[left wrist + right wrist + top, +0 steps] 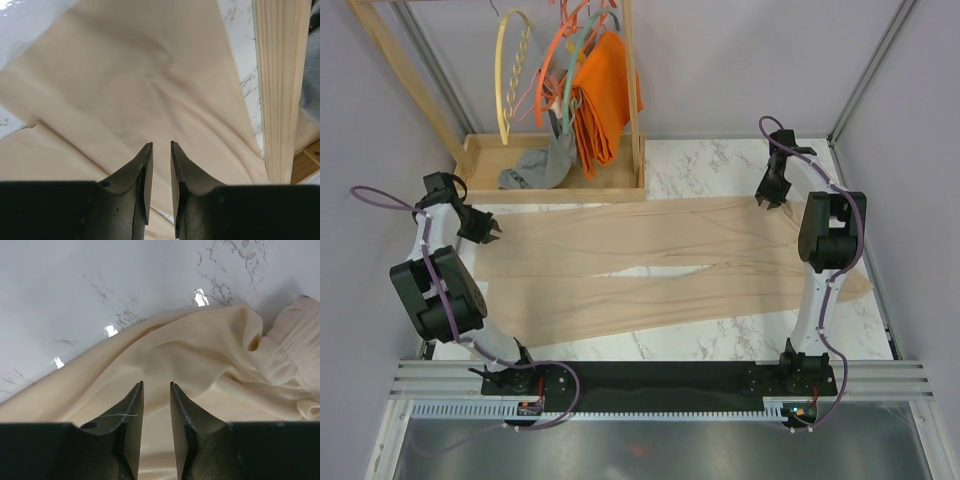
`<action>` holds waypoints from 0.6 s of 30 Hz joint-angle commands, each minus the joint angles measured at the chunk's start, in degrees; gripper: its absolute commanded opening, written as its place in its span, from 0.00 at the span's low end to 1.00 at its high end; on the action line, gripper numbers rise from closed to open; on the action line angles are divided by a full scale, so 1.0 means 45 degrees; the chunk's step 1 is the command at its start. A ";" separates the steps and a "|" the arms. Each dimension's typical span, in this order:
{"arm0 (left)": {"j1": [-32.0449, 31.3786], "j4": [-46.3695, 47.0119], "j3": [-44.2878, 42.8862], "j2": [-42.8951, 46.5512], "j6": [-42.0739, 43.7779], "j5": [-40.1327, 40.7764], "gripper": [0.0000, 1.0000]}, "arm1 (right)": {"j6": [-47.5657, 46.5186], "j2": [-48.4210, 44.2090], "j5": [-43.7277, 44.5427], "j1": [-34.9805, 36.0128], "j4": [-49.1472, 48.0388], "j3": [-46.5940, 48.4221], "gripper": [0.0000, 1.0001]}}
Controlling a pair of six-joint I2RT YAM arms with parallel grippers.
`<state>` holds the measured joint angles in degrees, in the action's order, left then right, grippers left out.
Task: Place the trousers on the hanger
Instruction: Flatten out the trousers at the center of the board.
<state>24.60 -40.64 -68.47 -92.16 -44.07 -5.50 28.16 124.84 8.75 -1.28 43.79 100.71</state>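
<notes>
- Top view: trousers [650, 265] lie flat across the table [720, 165], legs running toward the left arm, waist end toward the right arm and partly hidden under it. The hanger [522, 62] hangs on the wooden rack [555, 190] at the far left, well apart from the cloth.
- Same view: left claw [488, 232] sits at the leg ends and right claw [770, 195] at the far edge near the waist. Finger gap is too small to read from up here.
- Left wrist: left claw [160, 145] is narrow, a slim gap with nothing visibly pinched, just over the trousers [150, 75]. Shows soft creases and the rack rail [277, 90] close by.
- Right wrist: right claw [155, 385] is also narrow, gap clear, at the trousers [200, 355] edge. Only this view shows the ribbed weave and the gathered waistband [285, 350].
- Handling, imo: light, thin, floppy and prob. slippery, so it'll sag and slide off a bar. Best hold is a pinched fold or the thicker waistband. Flat single layer is hard to nip.
</notes>
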 commanded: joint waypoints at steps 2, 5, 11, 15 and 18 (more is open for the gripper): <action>-0.0095 0.0536 -0.1461 -0.1448 0.0459 -0.1395 0.29 | 0.0168 0.0266 0.0474 0.0011 -0.0629 0.0571 0.35; -0.0348 0.0477 -0.2049 -0.2464 0.0419 -0.1513 0.34 | -0.0124 0.0538 0.1197 -0.0009 -0.0669 0.0570 0.36; -0.0934 -0.0496 -0.4078 -0.4575 0.0128 -0.1864 0.38 | -0.0380 0.1047 0.1669 -0.0281 -0.0980 0.0726 0.38; -0.1053 -0.1455 -0.5212 -0.6273 -0.0088 -0.1865 0.38 | -0.0302 0.1418 0.1492 -0.0672 -0.1079 0.0980 0.40; -0.1091 -0.2139 -0.6072 -0.6900 -0.0303 -0.1553 0.38 | -0.0282 0.1653 0.1648 -0.0946 -0.1079 0.1272 0.40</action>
<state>19.64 -45.30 -91.55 -121.05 -44.01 -12.36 27.20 130.06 13.87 -3.79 40.21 104.38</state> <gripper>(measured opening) 0.376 0.397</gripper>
